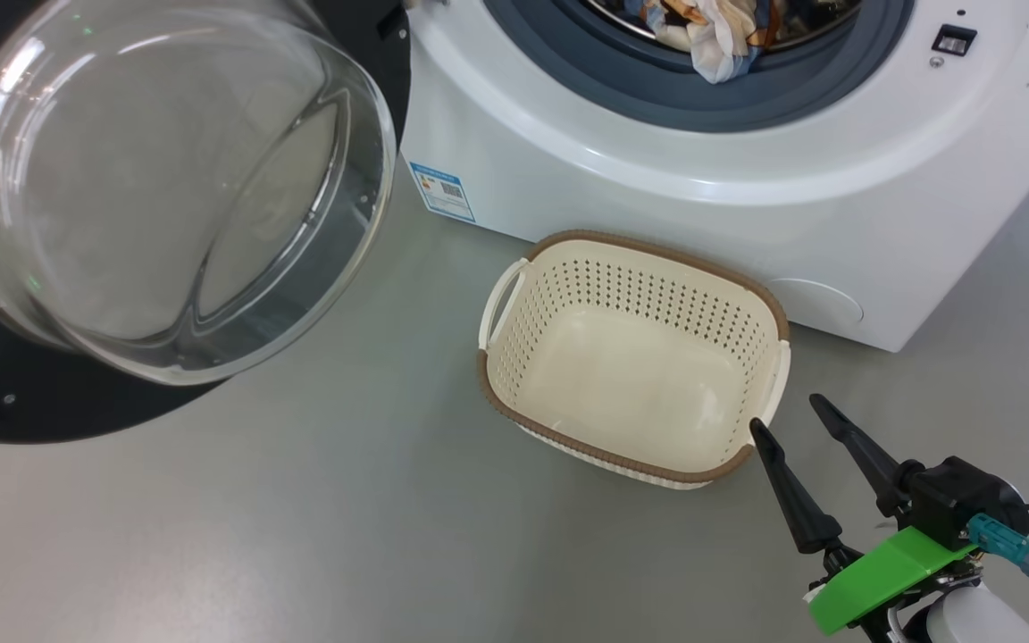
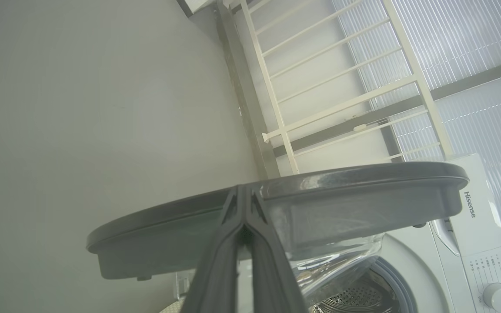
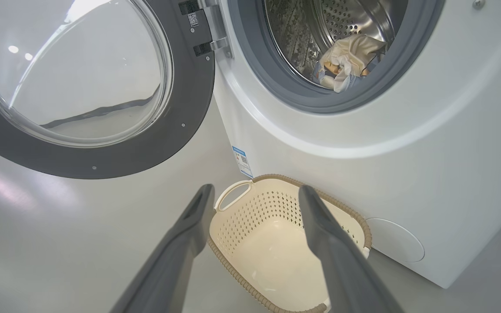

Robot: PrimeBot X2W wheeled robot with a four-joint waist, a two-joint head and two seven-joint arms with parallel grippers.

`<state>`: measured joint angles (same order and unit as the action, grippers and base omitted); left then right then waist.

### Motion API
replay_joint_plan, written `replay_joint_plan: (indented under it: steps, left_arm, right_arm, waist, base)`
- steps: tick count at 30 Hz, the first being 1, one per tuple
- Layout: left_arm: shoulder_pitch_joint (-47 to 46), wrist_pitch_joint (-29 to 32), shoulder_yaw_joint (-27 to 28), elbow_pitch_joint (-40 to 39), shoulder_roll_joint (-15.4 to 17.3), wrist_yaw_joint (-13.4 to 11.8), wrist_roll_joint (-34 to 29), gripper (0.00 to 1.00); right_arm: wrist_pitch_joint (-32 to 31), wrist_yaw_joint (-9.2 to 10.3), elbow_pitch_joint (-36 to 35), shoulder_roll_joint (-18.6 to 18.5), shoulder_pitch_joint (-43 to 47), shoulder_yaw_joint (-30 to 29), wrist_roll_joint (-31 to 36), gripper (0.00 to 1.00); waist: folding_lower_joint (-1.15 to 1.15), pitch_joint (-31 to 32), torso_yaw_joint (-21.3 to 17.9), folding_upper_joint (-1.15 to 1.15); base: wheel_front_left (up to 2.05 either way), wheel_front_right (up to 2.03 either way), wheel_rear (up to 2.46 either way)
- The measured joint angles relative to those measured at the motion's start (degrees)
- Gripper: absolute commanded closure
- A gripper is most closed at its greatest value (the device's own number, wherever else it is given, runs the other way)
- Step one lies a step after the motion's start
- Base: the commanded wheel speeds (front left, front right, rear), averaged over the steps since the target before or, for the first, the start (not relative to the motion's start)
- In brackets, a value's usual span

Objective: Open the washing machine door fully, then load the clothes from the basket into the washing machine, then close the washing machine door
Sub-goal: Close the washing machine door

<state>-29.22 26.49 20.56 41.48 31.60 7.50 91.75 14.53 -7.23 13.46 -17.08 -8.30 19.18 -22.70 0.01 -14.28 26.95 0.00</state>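
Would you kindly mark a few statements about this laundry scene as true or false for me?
1. The basket is empty. True.
2. The door is shut. False: it stands wide open.
3. The clothes are inside the washer. True.
4. The right hand grips the basket. False: it is open and holds nothing.
5. The left hand is spread wide. False: its fingers are together at the door's rim.

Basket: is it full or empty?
Empty. The basket has a bare cream bottom with nothing on it, and the clothes lie inside the washer.
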Motion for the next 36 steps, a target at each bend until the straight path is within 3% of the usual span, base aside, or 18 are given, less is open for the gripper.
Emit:
replay_joint_plan:
  steps: [24,36]
  left_arm:
    - [-1.4,-0.2,0.4,0.2,1.0,-0.1,-1.7,1.0]
    - [-1.0,6.8,-0.2,-0.6,1.7,-0.3,-0.9,1.0]
  right_arm:
    - [0.0,0.0,-0.5,-0.7,-0.9,-0.2,1.0,0.0]
    - [0.0,0.0,-0.5,-0.4,-2.1,-0.6,1.1,0.0]
  waist:
    - [0.0,-3.1,-2.1,0.0]
    - [-0.01,-2.7,-1.9,0.0]
  base:
    - [0.0,0.0,0.0]
    - [0.0,0.0,0.0]
